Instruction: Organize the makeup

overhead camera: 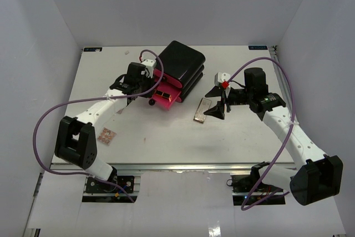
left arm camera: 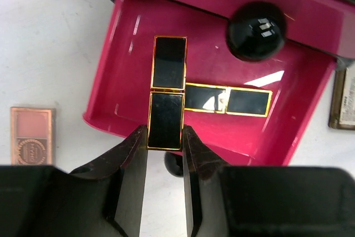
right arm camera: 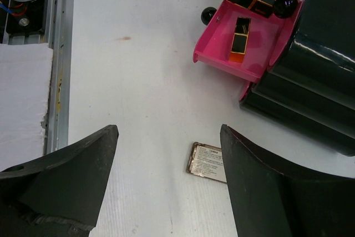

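The left end effector (left arm camera: pixel 165 132) was pinching a black-and-gold lipstick (left arm camera: pixel 167 90) by its lower end, fingers pressed to both sides, and in the left wrist view the tube ran up the middle of the frame over the open pink drawer (left arm camera: pixel 125 95). I could not tell whether it was resting on the drawer floor or hanging just above it. A second lipstick (left arm camera: pixel 227 99) lay flat in the drawer, crosswise, its end just beside the held tube's middle. The drawer's black knob (left arm camera: pixel 256 30) sat in the lower middle of that view. In the top view the drawer stuck out toward the lower left from the black box (overhead camera: pixel 182 62) at upper centre. The right end effector (right arm camera: pixel 169 131) was spread wide with nothing between its fingers, over the white surface (right arm camera: pixel 144 81). The beige palette (right arm camera: pixel 208 162) lay flat on the surface at the bottom of the right wrist view, near the right-hand finger. A small copper compact (overhead camera: pixel 107 135) lay well apart in the lower left of the top view.
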Controlling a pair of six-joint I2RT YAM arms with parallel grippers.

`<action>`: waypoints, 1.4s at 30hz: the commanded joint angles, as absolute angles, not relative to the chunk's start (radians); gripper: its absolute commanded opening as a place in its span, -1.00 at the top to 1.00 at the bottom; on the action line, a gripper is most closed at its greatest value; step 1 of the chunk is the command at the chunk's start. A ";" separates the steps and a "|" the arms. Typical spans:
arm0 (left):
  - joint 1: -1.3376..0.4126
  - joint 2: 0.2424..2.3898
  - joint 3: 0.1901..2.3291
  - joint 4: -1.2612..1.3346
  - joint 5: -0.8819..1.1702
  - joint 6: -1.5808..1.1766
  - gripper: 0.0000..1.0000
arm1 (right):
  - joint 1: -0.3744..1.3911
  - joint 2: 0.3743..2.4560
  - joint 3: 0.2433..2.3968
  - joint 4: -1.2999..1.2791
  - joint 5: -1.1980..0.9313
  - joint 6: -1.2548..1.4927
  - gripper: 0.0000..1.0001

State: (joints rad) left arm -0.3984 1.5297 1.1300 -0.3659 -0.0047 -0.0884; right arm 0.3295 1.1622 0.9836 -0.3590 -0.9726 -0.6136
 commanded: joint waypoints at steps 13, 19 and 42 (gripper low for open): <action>-0.376 1.629 1.258 -0.319 -0.039 -0.048 -0.05 | 0.319 1.157 0.971 -0.327 -1.010 -0.627 -0.61; -0.376 1.541 1.230 -0.307 -0.002 -0.068 -0.49 | 0.318 1.160 0.968 -0.328 -1.014 -0.630 -0.62; -0.330 0.790 0.450 -0.044 0.082 -0.717 0.62 | 0.322 1.499 1.360 -0.151 -0.540 0.019 -0.65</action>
